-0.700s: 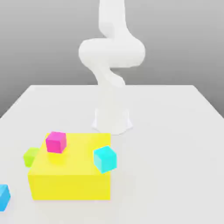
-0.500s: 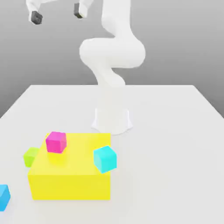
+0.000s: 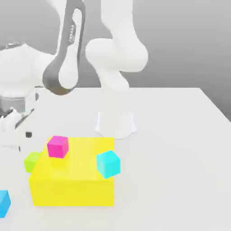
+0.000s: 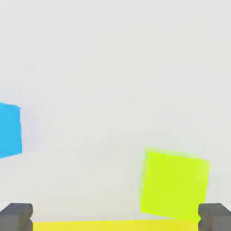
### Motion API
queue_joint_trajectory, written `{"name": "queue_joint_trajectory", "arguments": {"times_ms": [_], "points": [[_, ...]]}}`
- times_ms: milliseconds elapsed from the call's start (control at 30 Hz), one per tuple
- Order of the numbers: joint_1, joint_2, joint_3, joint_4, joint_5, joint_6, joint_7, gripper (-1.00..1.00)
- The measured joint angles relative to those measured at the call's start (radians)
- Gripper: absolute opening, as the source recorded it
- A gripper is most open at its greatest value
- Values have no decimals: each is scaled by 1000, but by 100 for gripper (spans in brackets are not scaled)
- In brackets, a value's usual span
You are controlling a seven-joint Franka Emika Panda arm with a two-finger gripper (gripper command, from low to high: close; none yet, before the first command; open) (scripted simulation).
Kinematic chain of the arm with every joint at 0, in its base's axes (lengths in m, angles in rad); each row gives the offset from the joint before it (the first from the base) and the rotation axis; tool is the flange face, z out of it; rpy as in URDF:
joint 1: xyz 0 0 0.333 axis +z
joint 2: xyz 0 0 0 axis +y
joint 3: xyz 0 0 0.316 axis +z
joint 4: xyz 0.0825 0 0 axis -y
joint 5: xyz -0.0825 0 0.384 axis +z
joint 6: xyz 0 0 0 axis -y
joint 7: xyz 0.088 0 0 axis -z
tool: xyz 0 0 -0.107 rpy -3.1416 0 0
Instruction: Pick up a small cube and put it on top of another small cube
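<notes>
So the blue cube (image 3: 4, 204) is nearest, cut off at the exterior view's left edge. Then there's the big yellow block (image 3: 72, 180) with the cyan (image 3: 108, 164) and magenta (image 3: 57, 146) cubes. Little lime-green cube (image 3: 32, 161) sits just beside it on the worktop (image 3: 167, 162). Gripper's (image 4: 115, 217) fingers are wide apart, nothing held.

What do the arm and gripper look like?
The arm is glossy white, with rounded, tube-like links and a flared white base. One link, at the exterior view's left, carries a dark grey strip with small pale lettering. The gripper has a white body and two blocky dark grey fingertips. I make out no cables.
</notes>
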Motion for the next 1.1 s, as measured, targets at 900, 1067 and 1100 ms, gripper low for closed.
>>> {"name": "queue_joint_trajectory", "arguments": {"times_ms": [900, 1067, 1100], "points": [[58, -252, 132, 40, -93, -221, -61, -100], [129, -432, 171, 46, -107, -400, -172, -100], [139, -469, 172, 40, -106, -439, -199, -100]]}}
